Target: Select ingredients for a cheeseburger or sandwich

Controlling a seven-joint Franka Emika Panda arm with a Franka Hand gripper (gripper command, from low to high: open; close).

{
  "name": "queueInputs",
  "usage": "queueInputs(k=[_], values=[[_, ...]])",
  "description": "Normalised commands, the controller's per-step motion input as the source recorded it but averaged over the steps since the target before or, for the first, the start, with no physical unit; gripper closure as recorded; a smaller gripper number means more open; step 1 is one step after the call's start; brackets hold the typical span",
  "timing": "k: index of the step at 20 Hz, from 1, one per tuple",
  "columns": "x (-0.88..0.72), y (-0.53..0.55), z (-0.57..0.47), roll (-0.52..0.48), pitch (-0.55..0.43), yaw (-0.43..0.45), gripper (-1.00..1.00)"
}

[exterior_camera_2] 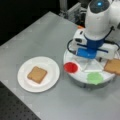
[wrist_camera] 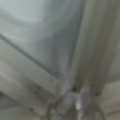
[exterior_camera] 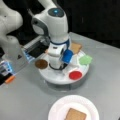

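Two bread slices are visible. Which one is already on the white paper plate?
The bread slice lying alone on the white paper plate. The other bread slice sits on the round tray's edge, beside the green piece.

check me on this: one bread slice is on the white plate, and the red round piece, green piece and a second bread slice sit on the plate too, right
Only the first half holds. The bread slice lies alone on the white plate. In both front views the red round piece, green piece and second bread slice sit on the round divided tray, under the arm.
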Motion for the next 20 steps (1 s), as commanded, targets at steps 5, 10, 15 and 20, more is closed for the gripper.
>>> queueInputs(k=[5,10,15,20], values=[[-0.08,0.00,-0.12,0.146,0.008,0.088,-1.00],[-0.07,-0.01,-0.13,0.170,0.002,0.096,-1.00],[-0.06,-0.05,-0.13,0.201,-0.003,0.151,-1.00],[-0.04,-0.09,-0.13,0.217,0.013,0.226,-1.00]])
